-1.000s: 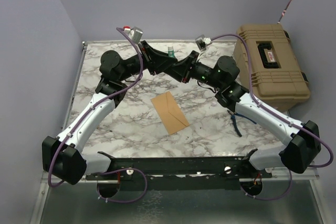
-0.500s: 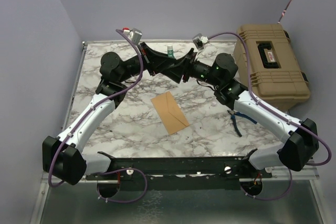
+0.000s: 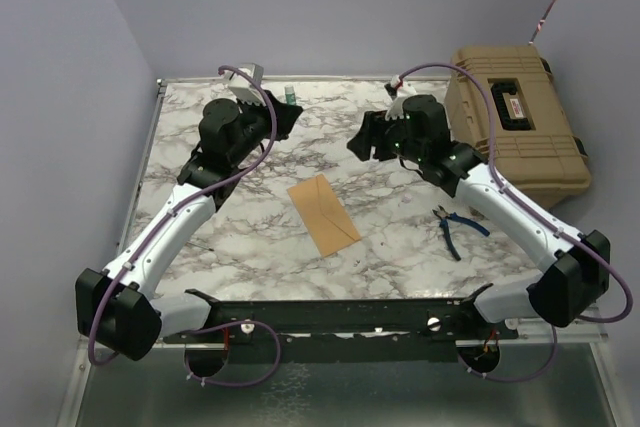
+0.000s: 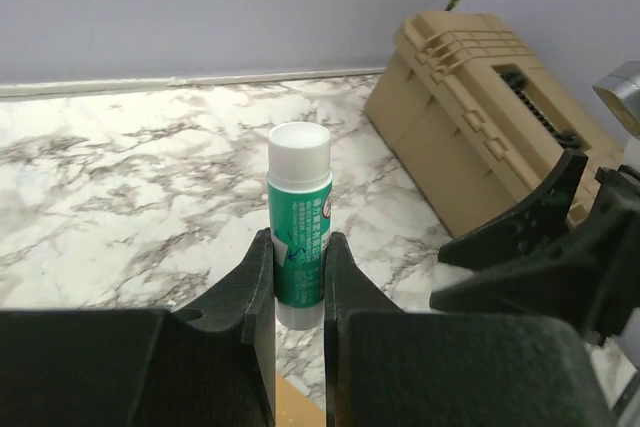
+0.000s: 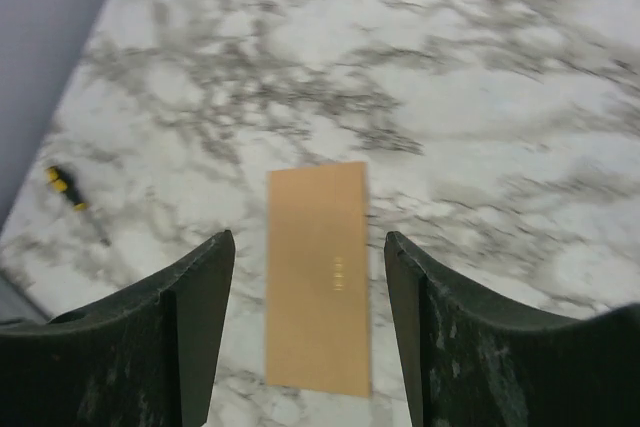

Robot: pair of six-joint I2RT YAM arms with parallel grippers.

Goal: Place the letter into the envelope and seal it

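Note:
The orange-brown envelope (image 3: 323, 213) lies flat on the marble table mid-way between the arms, its pointed end toward the back. It also shows below the right wrist camera, envelope (image 5: 318, 277). The letter shows in every view. My left gripper (image 3: 284, 113) hovers at the back left, shut on an upright green glue stick (image 4: 300, 237) with a white cap; the same glue stick (image 3: 291, 94) pokes out above the fingers. My right gripper (image 3: 362, 139) hangs open over the table behind the envelope. In its wrist view the right gripper (image 5: 308, 239) has nothing between its fingers.
A tan hard case (image 3: 515, 127) stands at the back right, also seen as the case (image 4: 480, 117). Blue-handled pliers (image 3: 455, 227) lie right of the envelope. A small yellow-and-black screwdriver (image 5: 62, 187) lies near the left wall.
The two grippers, joined at the glue stick at the back middle, have parted. The left drew back left keeping the stick; the right opened and swung away to the right.

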